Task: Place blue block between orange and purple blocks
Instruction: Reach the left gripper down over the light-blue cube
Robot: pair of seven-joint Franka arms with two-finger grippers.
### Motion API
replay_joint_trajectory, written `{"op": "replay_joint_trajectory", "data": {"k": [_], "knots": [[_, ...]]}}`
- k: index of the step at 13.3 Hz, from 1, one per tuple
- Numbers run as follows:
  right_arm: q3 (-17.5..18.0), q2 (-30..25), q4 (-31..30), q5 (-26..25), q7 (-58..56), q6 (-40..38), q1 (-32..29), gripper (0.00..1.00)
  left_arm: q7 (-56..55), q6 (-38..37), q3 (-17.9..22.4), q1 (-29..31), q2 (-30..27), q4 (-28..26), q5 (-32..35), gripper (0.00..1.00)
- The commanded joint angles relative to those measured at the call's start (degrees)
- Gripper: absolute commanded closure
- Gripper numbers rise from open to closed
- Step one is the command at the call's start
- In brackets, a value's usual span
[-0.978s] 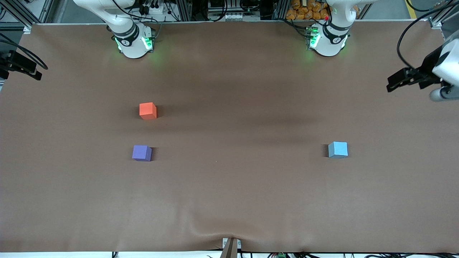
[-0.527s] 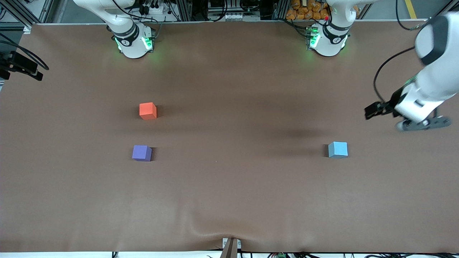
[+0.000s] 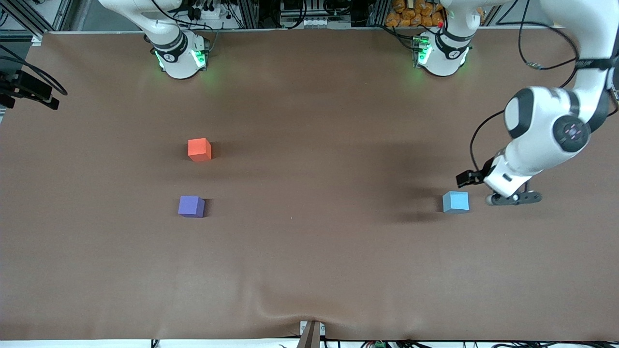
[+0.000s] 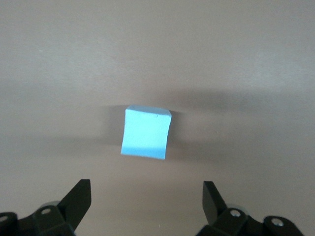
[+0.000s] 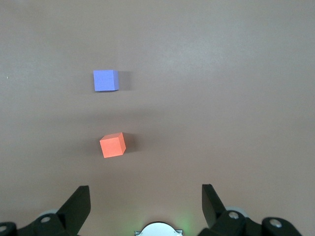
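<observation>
While the left claw (image 4: pixel 146 204) hangs spread above it, the blue block (image 4: pixel 146 131) sits flat, slightly skewed.

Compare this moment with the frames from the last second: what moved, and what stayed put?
The left gripper swung in from the table's edge at the left arm's end and now hangs open by the blue block, not gripping it. The blue, orange and purple blocks stayed put; the right gripper waits, open.

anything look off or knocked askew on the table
Nothing stands out. The blue block, orange block and purple block each sit flat and apart. The cloth is rumpled at its near edge. The left gripper is open above the blue block.
</observation>
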Motion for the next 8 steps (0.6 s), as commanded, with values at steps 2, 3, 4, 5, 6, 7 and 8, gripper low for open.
{"op": "replay_joint_trajectory", "data": {"k": [2,3,4,5,6,7,8], "knots": [[0.3,0.3,0.1,0.0,0.6,0.3,0.6,0.00,0.6,6.4,-0.3,0.2,7.4,1.2,4.9,0.00],[0.3,0.5,0.1,-0.1,0.6,0.2,0.7,0.00,0.6,6.5,-0.3,0.4,8.7,1.4,6.7,0.00],[0.3,0.5,0.1,0.0,0.6,0.2,0.7,0.00,0.7,6.5,-0.3,0.7,9.3,1.3,7.3,0.00],[0.3,0.5,0.1,0.0,0.6,0.2,0.7,0.00,0.6,6.6,-0.3,0.7,9.5,1.3,7.3,0.00],[0.3,0.5,0.1,0.0,0.6,0.2,0.7,0.00,0.7,6.6,-0.3,0.7,10.1,1.4,7.3,0.00],[0.3,0.5,0.1,0.0,0.6,0.2,0.7,0.00,0.6,6.6,-0.3,0.6,10.3,1.4,7.3,0.00],[0.3,0.5,0.1,0.0,0.6,0.2,0.7,0.00,0.7,6.7,-0.3,0.8,10.4,1.7,7.4,0.00]]}}
